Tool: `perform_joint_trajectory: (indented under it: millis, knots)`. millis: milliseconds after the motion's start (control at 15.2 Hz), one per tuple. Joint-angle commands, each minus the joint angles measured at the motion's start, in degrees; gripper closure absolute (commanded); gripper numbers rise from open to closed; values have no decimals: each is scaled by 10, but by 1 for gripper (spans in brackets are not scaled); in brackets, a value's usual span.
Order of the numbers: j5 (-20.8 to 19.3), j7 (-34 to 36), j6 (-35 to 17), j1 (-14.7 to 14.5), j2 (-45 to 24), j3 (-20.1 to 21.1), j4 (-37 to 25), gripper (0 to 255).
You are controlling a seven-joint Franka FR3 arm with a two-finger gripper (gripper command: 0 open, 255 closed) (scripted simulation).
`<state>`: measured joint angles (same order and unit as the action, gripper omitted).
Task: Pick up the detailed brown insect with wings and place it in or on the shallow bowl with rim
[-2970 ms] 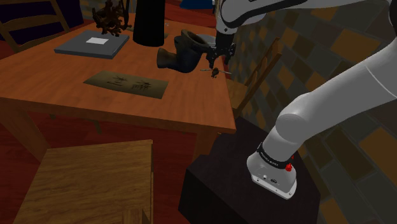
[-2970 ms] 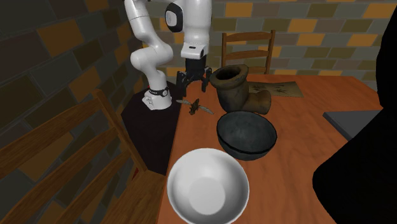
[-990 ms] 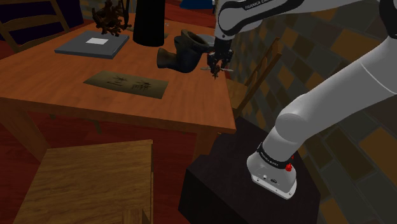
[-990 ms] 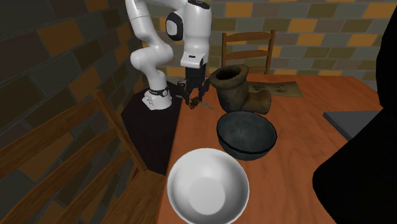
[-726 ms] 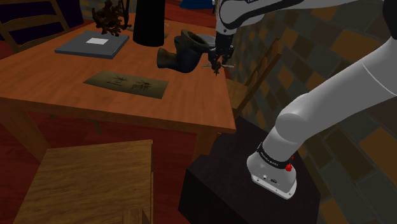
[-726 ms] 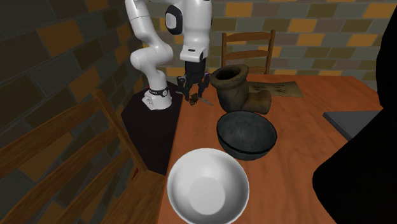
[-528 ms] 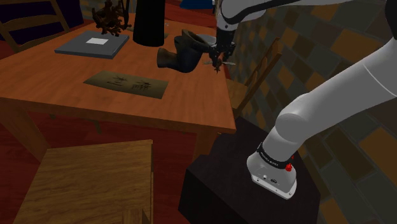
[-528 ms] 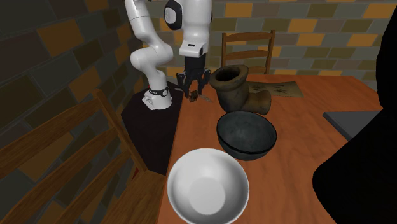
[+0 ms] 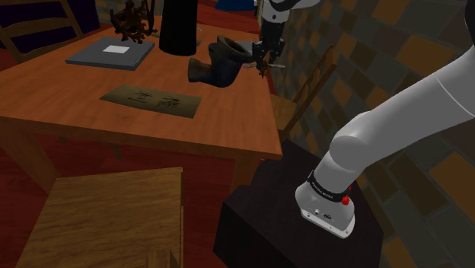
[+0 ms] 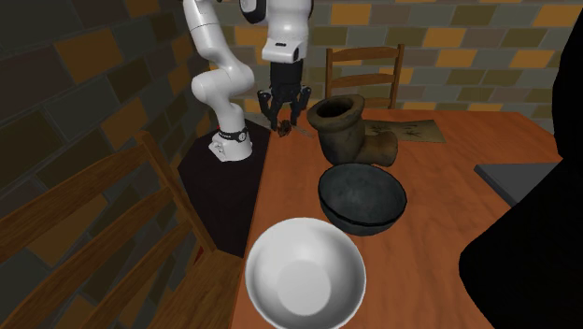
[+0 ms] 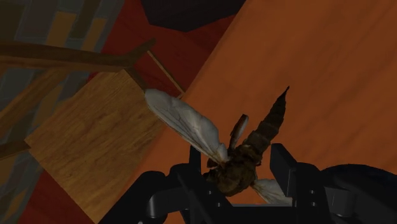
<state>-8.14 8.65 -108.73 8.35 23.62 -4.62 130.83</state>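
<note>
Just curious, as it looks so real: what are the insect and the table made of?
The insect: matt brown ridged body, pale veined see-through wings; real or model, I cannot tell. The table: wood, warm orange-brown with faint grain, slight sheen.

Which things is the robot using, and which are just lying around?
Job: gripper, winged brown insect clasped in it, dark rimmed bowl (probably the target).
Lying about: white bowl, brown boot-shaped pipe fitting, flat mat, grey slab, black cylinder.
</note>
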Motion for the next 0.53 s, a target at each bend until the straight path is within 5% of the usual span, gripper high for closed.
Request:
perform_joint_trajectory:
  millis: [0, 462]
  knots:
    - [1, -1, 16, 0, 2, 1, -15, 255]
    - [4, -7, 70, -1, 3, 3, -68, 255]
